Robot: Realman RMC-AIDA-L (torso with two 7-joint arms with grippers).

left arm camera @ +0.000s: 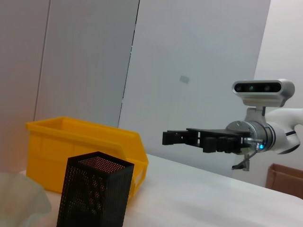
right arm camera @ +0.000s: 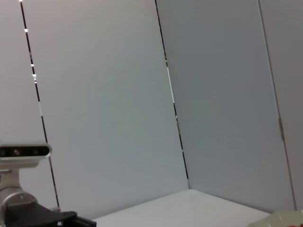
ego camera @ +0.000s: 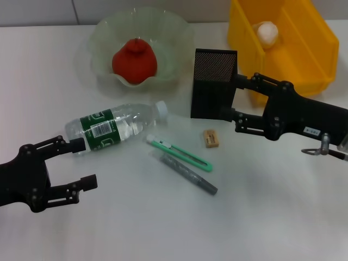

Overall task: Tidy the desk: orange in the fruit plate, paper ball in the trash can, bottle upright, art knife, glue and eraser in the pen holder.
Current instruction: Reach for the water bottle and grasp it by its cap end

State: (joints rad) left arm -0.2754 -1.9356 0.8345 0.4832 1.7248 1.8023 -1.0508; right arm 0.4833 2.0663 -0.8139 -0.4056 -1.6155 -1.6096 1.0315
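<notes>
A clear bottle point(ego camera: 114, 126) with a green label lies on its side at the left of the white table. My left gripper point(ego camera: 84, 163) is open, and its upper finger is right by the bottle's base. An orange point(ego camera: 135, 60) sits in the glass fruit plate point(ego camera: 174, 38). A paper ball point(ego camera: 267, 32) lies in the yellow bin point(ego camera: 310, 49). The black mesh pen holder point(ego camera: 213, 84) stands upright and also shows in the left wrist view point(left arm camera: 94, 194). My right gripper point(ego camera: 235, 100) is open and empty right beside the pen holder. A green art knife point(ego camera: 179, 153), a grey glue stick point(ego camera: 188, 174) and a tan eraser point(ego camera: 211, 137) lie on the table.
The left wrist view shows the yellow bin point(left arm camera: 71, 151) behind the pen holder, the right gripper point(left arm camera: 175, 137) in the air, and a cardboard box point(left arm camera: 286, 179) far off. The right wrist view shows mostly walls and the left arm's wrist camera point(right arm camera: 23, 151).
</notes>
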